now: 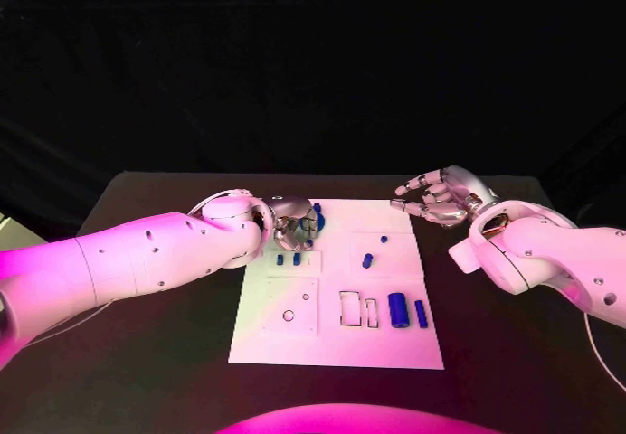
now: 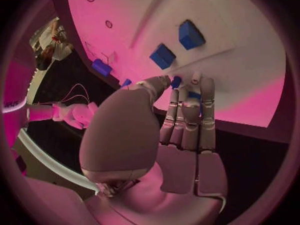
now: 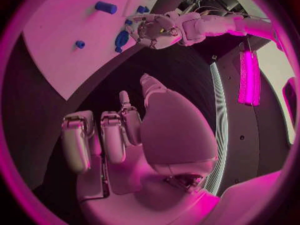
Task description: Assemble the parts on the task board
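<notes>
The white task board (image 1: 339, 344) lies mid-table. My left hand (image 1: 289, 224) is over its far left corner, thumb and fingertips still open around an upright blue part (image 1: 317, 217). In the left wrist view that blue part (image 2: 177, 80) shows between the thumb and the fingers (image 2: 187, 115). The right wrist view shows my left hand (image 3: 153, 30) with the blue part (image 3: 121, 39) at its tips. My right hand (image 1: 443, 197) hovers off the board's far right corner, fingers apart and bent, holding nothing. Two small blue blocks (image 1: 289, 259) stand just near my left hand.
More blue parts lie on the board: a small peg (image 1: 384, 240), a short piece (image 1: 368, 260), a thick cylinder (image 1: 398, 309) and a thin bar (image 1: 422, 313). Rectangular slots (image 1: 350, 308) and a round hole (image 1: 287, 316) sit near the front. Black table (image 1: 156, 307) surrounds it.
</notes>
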Robot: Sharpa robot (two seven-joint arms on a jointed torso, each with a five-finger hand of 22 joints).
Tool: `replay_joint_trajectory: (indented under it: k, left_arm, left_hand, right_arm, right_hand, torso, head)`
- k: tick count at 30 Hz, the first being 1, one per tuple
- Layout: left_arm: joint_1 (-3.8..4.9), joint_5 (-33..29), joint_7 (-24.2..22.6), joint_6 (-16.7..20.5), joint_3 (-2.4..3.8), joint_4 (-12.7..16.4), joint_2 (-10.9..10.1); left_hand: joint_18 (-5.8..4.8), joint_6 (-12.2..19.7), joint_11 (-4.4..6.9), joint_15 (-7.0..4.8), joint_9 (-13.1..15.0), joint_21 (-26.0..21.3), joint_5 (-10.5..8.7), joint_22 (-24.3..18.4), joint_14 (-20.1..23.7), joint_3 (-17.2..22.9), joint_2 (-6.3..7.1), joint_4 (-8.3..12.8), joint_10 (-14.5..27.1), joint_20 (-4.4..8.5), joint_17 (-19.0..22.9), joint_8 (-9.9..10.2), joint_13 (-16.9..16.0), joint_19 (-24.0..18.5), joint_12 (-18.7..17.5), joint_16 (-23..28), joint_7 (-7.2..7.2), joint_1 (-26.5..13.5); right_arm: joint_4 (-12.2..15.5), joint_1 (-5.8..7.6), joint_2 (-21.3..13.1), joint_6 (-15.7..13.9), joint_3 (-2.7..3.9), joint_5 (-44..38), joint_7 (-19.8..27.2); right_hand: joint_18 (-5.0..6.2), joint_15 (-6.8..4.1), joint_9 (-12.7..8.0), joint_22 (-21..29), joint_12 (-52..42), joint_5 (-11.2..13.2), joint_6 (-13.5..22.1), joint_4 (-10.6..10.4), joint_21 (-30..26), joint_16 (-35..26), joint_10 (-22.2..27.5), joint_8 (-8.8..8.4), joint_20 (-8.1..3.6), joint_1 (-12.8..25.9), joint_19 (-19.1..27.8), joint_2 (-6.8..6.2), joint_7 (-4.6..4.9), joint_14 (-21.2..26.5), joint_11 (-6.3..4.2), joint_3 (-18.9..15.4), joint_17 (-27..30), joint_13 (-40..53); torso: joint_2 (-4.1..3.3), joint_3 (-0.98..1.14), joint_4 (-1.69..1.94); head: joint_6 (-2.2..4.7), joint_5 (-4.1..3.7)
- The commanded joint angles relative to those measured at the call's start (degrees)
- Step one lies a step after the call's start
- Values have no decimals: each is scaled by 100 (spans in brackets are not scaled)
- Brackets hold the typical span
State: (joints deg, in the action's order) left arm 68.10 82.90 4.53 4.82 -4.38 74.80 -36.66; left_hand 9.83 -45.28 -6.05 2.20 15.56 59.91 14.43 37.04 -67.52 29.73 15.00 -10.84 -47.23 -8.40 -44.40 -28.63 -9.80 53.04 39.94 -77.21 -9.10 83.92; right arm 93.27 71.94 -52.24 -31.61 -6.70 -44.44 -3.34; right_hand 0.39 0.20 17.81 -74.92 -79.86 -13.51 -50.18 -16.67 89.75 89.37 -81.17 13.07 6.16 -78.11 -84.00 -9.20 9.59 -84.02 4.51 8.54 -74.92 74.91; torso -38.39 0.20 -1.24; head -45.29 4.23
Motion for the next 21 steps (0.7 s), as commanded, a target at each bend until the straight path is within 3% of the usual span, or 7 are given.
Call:
replay_joint_trajectory:
  k: [1,9,21]
  left_arm:
    - [-6,8,-9,-71,3,-12,31]
    - [-7,-30,36,-125,4,-39,57]
    - [-7,-125,101,-525,4,-144,114]
  left_hand:
    - [73,-16,-8,4,-10,30,-26,14,-33,34,-13,7,-39,24,-7,35,10,30,-24,-24,-3,54]
    - [76,-7,-2,0,-55,91,-35,53,-123,107,-25,55,-94,34,-107,126,48,41,-58,-99,-10,38]
    - [73,-181,8,-10,-80,183,-43,113,-266,215,-88,142,-166,34,-282,176,105,50,-134,-214,-1,14]
  right_arm:
    - [9,-4,6,68,0,-38,47]
    - [16,-4,1,73,0,-50,44]
    - [17,-4,5,83,0,-53,42]
  right_hand:
    - [-39,14,-6,-1508,21,0,16,27,25,-37,18,28,14,1,-600,36,-23,-536,6,-17,-1247,573]
    - [-39,14,-6,-1508,25,0,14,27,25,-38,21,29,14,-3,-600,38,-23,-536,5,-15,-1246,569]
    - [-39,14,-6,-1508,25,0,14,27,25,-38,21,29,14,-3,-600,38,-23,-536,5,-15,-1246,569]
  torso:
    - [-2,1,1]
    - [3,3,6]
    - [6,1,3]
  head:
    - [3,-17]
    - [-14,-20]
    - [-19,-19]
